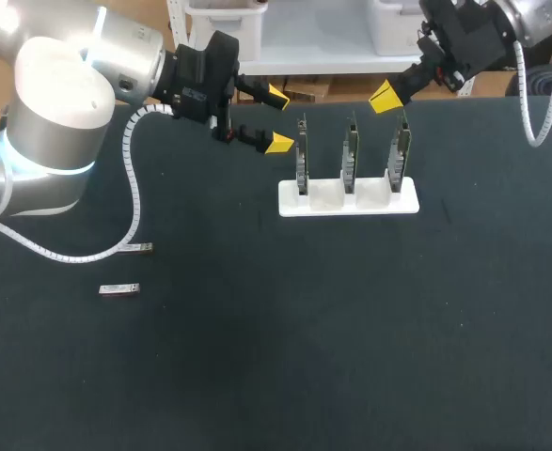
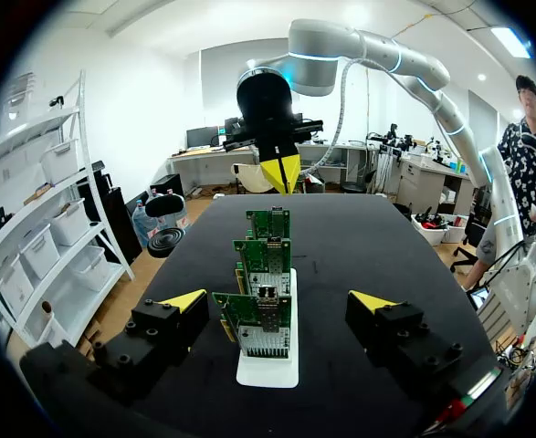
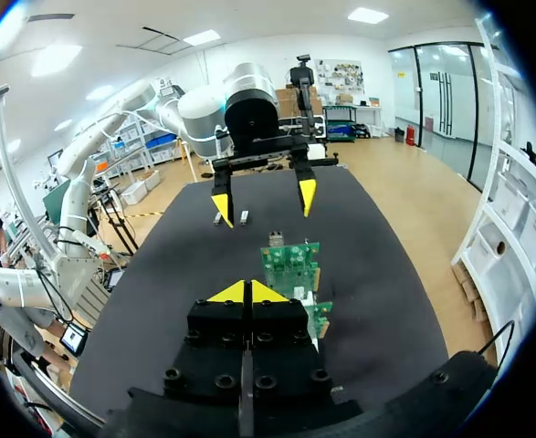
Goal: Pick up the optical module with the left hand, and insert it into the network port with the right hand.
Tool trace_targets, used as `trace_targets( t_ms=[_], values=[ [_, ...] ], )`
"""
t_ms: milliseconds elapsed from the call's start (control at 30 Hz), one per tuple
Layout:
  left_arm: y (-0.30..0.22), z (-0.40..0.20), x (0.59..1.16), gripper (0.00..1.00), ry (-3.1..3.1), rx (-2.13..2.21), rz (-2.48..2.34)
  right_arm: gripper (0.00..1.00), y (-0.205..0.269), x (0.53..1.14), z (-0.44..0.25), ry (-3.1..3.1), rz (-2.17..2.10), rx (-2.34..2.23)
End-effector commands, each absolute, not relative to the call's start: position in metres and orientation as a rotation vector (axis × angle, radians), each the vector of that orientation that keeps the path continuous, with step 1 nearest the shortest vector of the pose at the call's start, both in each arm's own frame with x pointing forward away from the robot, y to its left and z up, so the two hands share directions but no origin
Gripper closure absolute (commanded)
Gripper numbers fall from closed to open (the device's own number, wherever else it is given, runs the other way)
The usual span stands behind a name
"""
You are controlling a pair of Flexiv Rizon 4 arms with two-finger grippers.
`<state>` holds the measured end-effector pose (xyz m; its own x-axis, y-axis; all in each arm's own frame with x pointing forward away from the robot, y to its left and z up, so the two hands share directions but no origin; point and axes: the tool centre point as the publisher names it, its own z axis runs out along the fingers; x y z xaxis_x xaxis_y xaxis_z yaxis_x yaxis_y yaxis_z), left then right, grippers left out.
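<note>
- An optical module and a 2nd module lie flat on the bench, well apart from my left gripper.
- The left gripper hangs wide open beside the card stand.
- The right gripper has its tips pressed together and holds nothing.
- I judge the module light, rigid and slick: pinch its long sides mid-body, leaving the plug end free.

No lettering can be read from here — not on the boards; not on the modules.
</note>
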<state>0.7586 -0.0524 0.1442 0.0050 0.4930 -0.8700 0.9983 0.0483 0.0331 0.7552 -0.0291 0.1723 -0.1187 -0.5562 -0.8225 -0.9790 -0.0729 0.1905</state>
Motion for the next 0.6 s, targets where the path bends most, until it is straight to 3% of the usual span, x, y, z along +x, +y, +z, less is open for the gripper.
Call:
trace_targets(
  t_ms=[33,600],
  values=[
    [-0.053,0.145,0.758,0.00,1.591,1.540,-0.859,1.00,-0.034,0.751,0.170,1.711,1.058,-1.628],
    [-0.053,0.145,0.758,0.00,1.591,1.540,-0.859,1.00,-0.034,0.768,0.161,1.702,1.059,-1.708]
  ],
)
